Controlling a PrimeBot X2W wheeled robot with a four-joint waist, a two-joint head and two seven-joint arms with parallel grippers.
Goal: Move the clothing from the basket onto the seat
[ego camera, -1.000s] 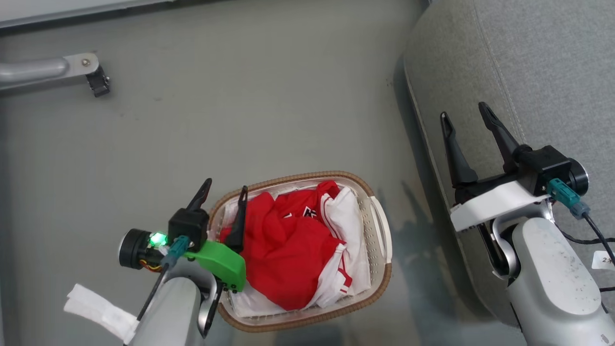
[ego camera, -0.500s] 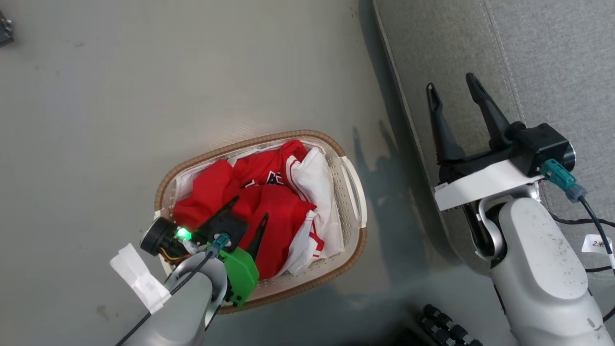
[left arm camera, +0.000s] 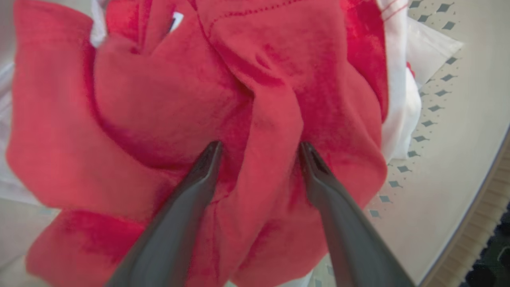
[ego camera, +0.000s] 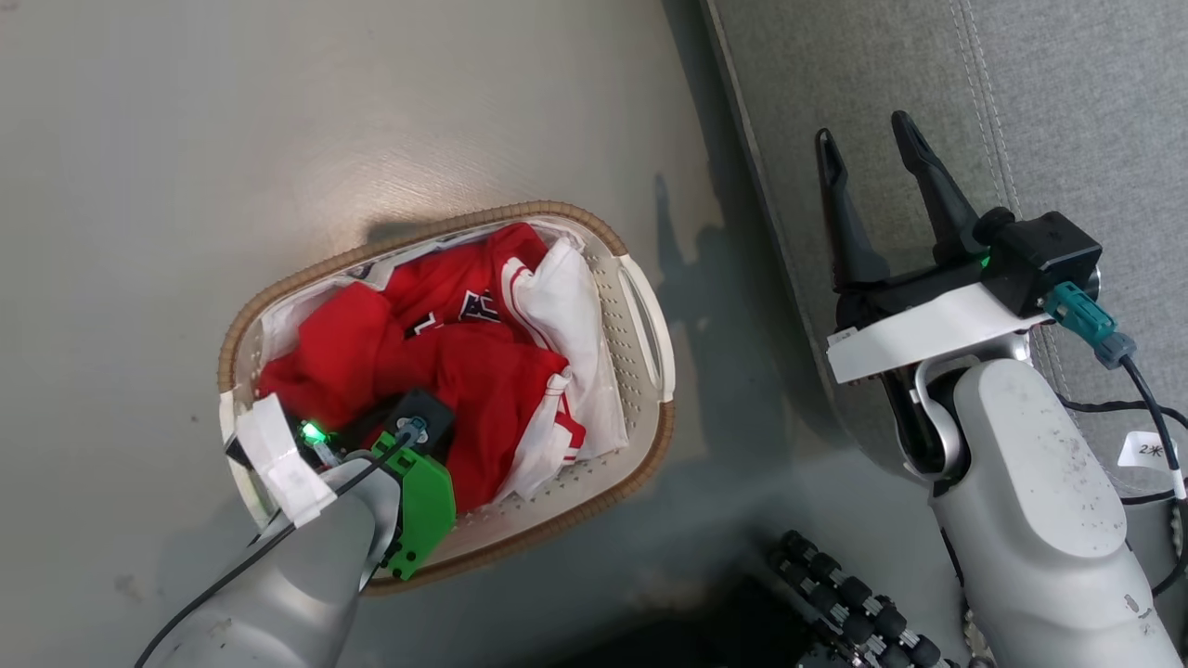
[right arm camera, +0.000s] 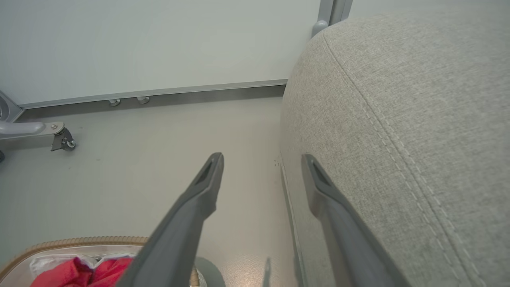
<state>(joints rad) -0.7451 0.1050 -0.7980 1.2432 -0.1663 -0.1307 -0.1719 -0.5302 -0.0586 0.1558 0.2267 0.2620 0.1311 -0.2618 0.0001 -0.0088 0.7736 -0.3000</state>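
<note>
Right now the left claw [left arm camera: 259,147], spread wide, straddles a fold of the crumpled red-and-white sports clothing [ego camera: 464,362] inside the oval white perforated plastic basket [ego camera: 640,315], seemingly to pinch it, while the right claw [ego camera: 863,134] hangs open by the grey fabric sofa seat [ego camera: 1067,111].

We see a glossy grey floor [ego camera: 325,111] meeting a pale wall [right arm camera: 159,40], with a castered metal leg [right arm camera: 36,129] just before that wall.
</note>
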